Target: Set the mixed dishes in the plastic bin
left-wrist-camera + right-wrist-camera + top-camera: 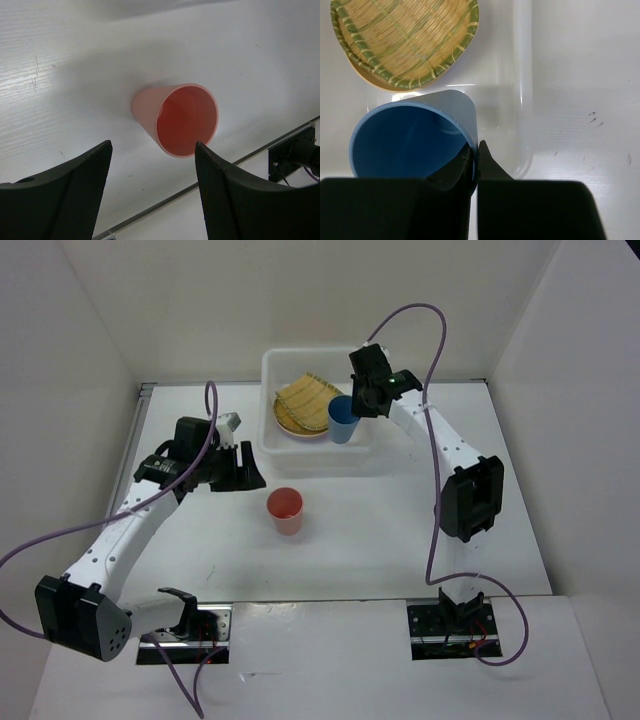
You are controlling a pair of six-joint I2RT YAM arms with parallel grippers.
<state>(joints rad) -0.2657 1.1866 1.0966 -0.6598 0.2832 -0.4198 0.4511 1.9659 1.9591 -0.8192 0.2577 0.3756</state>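
Your right fingers (pixel 484 152) clenched the blue cup's (pixel 405 145) rim over the bin (pixel 268 390). Your left fingers (pixel 202 157) gaped toward the red cup (pixel 185 120), which looked light and slick, so its rim suited.

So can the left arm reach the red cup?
Probably yes. The left gripper is open, and the red cup stands upright on the table just ahead of it, with nothing in between.

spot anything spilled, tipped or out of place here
Nothing spilled or broken. Only the red cup stands outside the bin, upright on the table. The right gripper pinches the blue cup by its wall over the bin; the trays inside lie stacked slightly askew.
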